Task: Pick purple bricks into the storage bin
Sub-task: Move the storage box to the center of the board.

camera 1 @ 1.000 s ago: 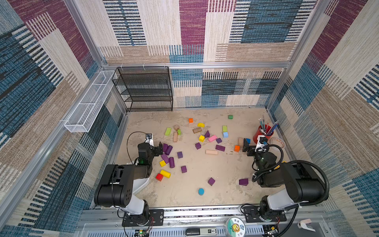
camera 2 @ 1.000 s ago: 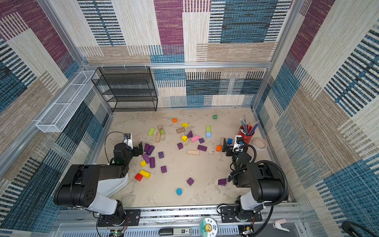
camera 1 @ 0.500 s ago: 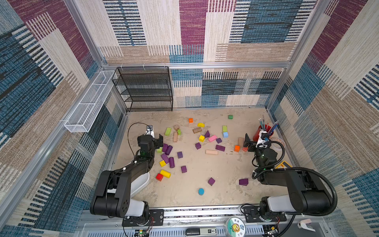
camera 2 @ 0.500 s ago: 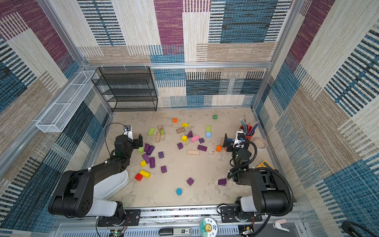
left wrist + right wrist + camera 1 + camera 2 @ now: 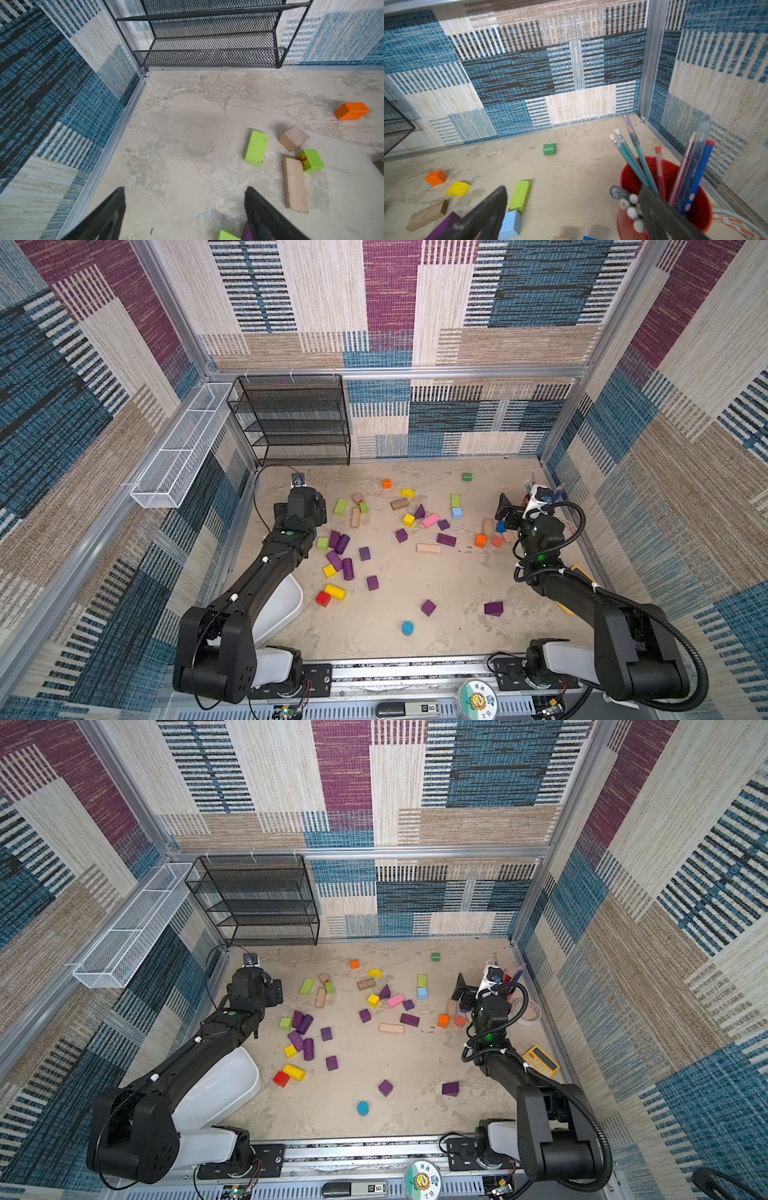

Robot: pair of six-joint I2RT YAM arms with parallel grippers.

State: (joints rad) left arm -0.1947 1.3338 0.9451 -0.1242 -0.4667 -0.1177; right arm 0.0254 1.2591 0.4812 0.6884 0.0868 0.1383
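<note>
Several purple bricks lie scattered on the sandy floor in both top views: a cluster of cylinders and cubes by my left arm, a bar mid-floor, and two cubes nearer the front. The white storage bin sits front left, partly under my left arm. My left gripper hangs open over bare floor just beyond the cluster, with a purple brick's edge beside one finger. My right gripper is open and empty next to the red pen cup; a blue block lies beside its finger.
A black mesh rack stands at the back left and a white wire basket hangs on the left wall. The red pen cup, a tape roll and a yellow calculator crowd the right side. Green, yellow, orange, pink and wooden blocks lie among the purple ones.
Both arms have stretched toward the back wall. The left gripper moved past the purple cluster toward the rack; the right gripper moved up beside the pen cup.
</note>
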